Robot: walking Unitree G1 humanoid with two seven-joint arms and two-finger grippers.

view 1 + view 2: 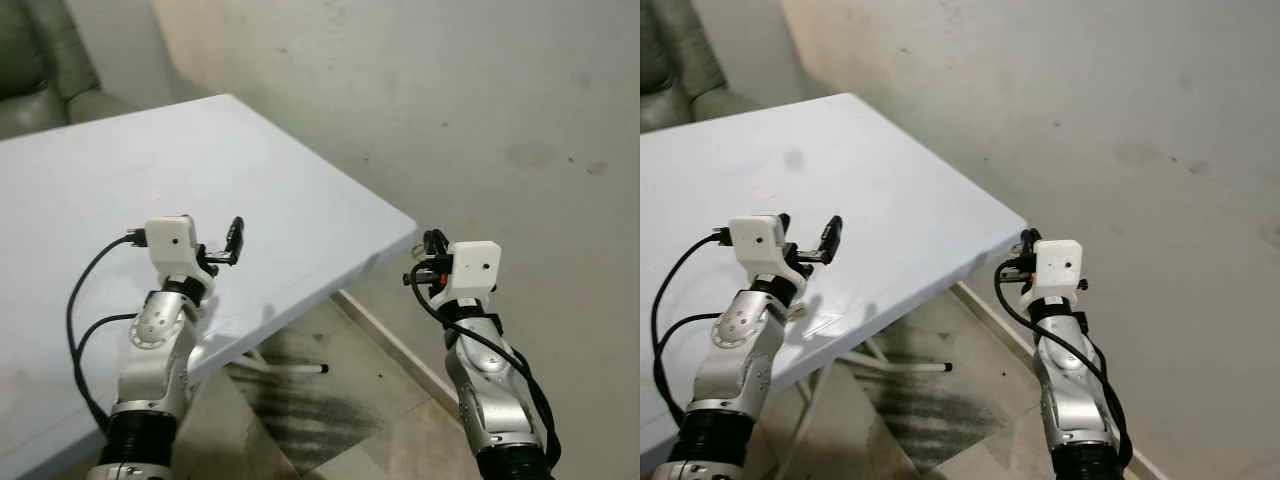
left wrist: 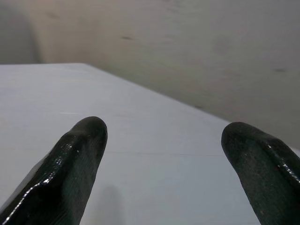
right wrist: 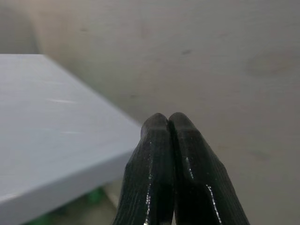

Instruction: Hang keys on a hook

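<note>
Parted left gripper [image 2: 161,154] over pale blue-white tabletop [image 1: 120,180]; right gripper [image 3: 168,123] pressed together, empty, beside plaster wall [image 1: 480,110]; probably searching.

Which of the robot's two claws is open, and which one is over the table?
The left claw: its fingers are spread, above the white table. The right claw is shut, off the table's edge.

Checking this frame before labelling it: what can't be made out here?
- Table: its near and left parts are cut off by the eye views' edges.
- Dark seat: cropped at the top-left corner.
- Left gripper, open: the wrist view's edge crops the finger bases.
- Right gripper, shut: fingertips hidden behind its wrist in eye views.
</note>
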